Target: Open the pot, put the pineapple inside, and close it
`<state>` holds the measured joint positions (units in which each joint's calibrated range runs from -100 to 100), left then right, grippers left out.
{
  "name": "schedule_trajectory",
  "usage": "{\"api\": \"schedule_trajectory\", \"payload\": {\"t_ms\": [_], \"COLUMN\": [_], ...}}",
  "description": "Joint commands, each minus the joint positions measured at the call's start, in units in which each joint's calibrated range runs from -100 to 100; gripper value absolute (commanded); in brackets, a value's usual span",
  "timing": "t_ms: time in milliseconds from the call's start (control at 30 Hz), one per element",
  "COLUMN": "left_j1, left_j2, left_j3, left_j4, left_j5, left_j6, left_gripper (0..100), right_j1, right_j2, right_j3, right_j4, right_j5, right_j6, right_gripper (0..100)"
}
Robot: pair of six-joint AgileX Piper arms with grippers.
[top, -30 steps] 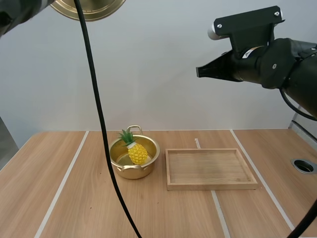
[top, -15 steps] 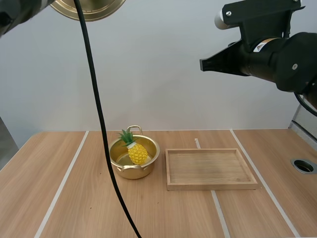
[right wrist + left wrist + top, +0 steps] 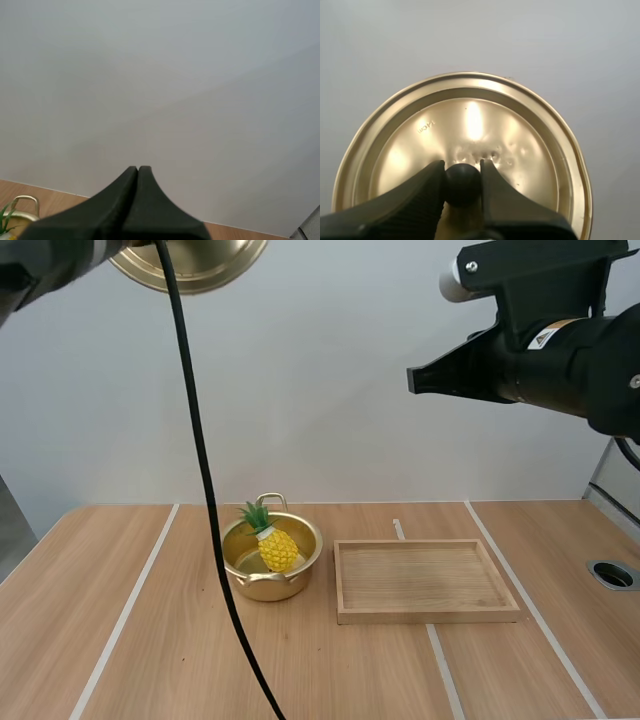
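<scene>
Pinches the black knob (image 3: 462,184) of the gold lid (image 3: 470,120) with the left gripper (image 3: 462,167), high up between 11 and 12 o'clock from the pot (image 3: 262,587). Presses the right gripper (image 3: 138,171) together on nothing, high at 1 o'clock. Has the pineapple (image 3: 277,548) inside the open pot, wooden tray (image 3: 425,615) just beside at 3 o'clock.

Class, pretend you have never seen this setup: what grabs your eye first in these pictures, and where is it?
The yellow pineapple stands out, sitting in the open golden pot on the table beside a wooden tray. Next, the golden lid, held high in the air by the left gripper pinching its black knob.
</scene>
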<state>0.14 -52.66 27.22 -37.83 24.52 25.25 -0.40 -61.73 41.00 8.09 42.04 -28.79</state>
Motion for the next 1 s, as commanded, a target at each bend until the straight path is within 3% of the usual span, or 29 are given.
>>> {"api": "schedule_trajectory", "payload": {"t_ms": [0, 233, 633, 967], "left_j1": [-0.13, -0.13, -0.13, -0.13], "left_j2": [3.30, 10.26, 22.53, 29.51], "left_j3": [-0.30, -0.30, -0.30, -0.30], "left_j4": [-0.49, 0.86, 3.14, 3.83], "left_j5": [7.61, 13.74, 30.04, 36.53], "left_j6": [0.67, 0.67, 2.46, 2.53], "left_gripper": [0, 0, 0, 0], "right_j1": [-0.24, -0.24, -0.24, -0.24], "right_j2": [-1.49, -1.49, -1.49, -1.49], "right_j3": [-0.54, -0.54, -0.54, -0.54], "right_j4": [-0.26, -0.26, -0.26, -0.26], "right_j5": [3.21, 8.96, 9.08, 9.08], "right_j6": [0.11, 0.11, 0.11, 0.11], "right_gripper": [0, 0, 0, 0]}}
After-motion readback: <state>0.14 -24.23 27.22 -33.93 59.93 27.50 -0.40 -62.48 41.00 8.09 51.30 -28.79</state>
